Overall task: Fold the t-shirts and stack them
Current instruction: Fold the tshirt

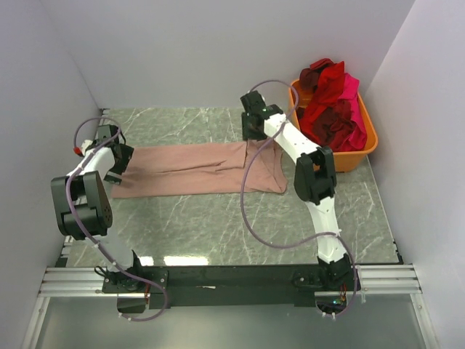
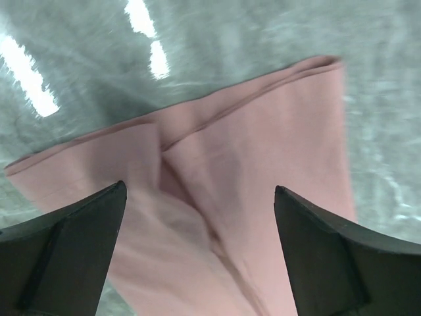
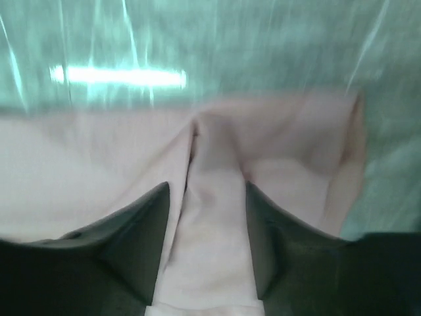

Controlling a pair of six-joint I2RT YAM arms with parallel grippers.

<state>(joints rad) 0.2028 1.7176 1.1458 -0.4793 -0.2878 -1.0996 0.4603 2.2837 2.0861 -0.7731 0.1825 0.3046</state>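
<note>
Progress is early: dusty pink t-shirt (image 1: pixel 196 169) lies as a folded strip left of the orange tub (image 1: pixel 367 149), left gripper (image 2: pixel 198 188) wide open above it, right gripper (image 3: pixel 206 185) narrow, maybe pinching it (blurry), other t-shirts (image 1: pixel 334 102) heaped in the tub.

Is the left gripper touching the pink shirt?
Cannot tell. Left wrist view shows the left gripper open over the pink shirt, with no visible gap or contact at the fingertips; top view shows them at the shirt's left end, but not whether they touch.

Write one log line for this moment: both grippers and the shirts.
left gripper: open over dusty pink t-shirt, left end | right gripper: jaws astride a ridge of it, grip unclear | other shirts: in orange tub
</note>
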